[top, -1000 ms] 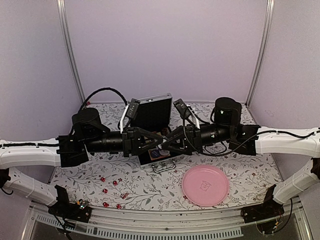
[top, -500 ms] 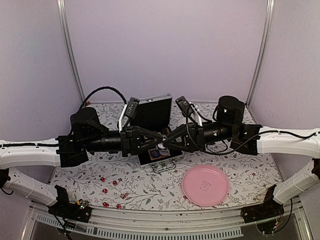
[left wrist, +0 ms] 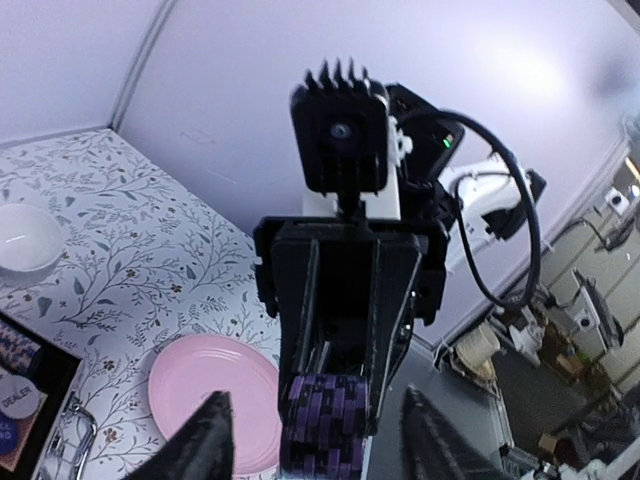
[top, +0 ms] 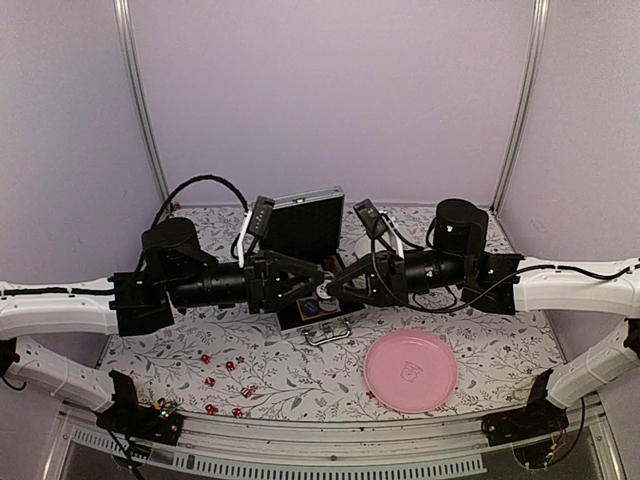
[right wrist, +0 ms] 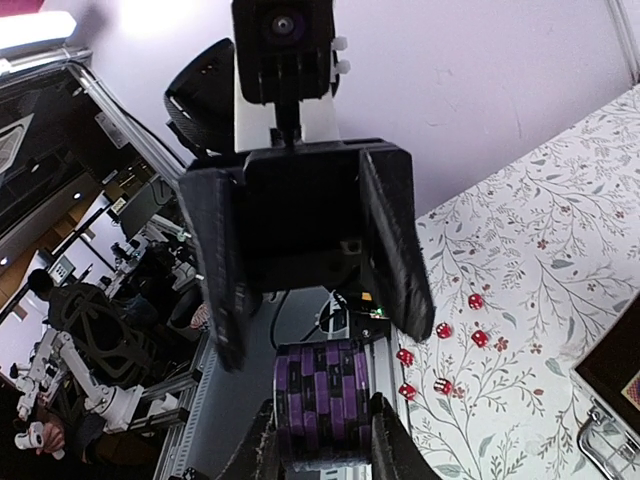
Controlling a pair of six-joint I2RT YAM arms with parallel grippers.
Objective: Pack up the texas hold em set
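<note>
Status: packing is only partly done, by my reading.

At the left front of the counter (top: 160, 352), which has a floral-print cover, several small red dice (top: 229, 366) lie scattered. They are well apart from the case, and I can see none stowed.

Moving right, the left claw (top: 316, 286) has its flat black fingers spread wide. They flank a stack of purple chips (right wrist: 320, 395) without touching it. The stack is a short ribbed cylinder with dark and violet edge stripes, held in the air over the open tray of the texas hold em set (top: 305, 228). The set is a small silver aluminium briefcase at mid-counter. Its lid stands upright at the back, its black lining is exposed, and its thin metal handle faces the near edge. A white disc marked DEALER (left wrist: 18, 402) already lies in the tray.

The right claw (right wrist: 322, 440) is closed on the stack, with a fingertip pressed to each side.

Further right, a white bowl (left wrist: 25, 238) sits near the case and a smooth pink plate (top: 410, 372) lies toward the front. Both are round, and neither belongs to the set.

Outstanding, in my judgement:
- Seat the chips in the case.
- Gather the dice.
- Lower and fasten the lid.
</note>
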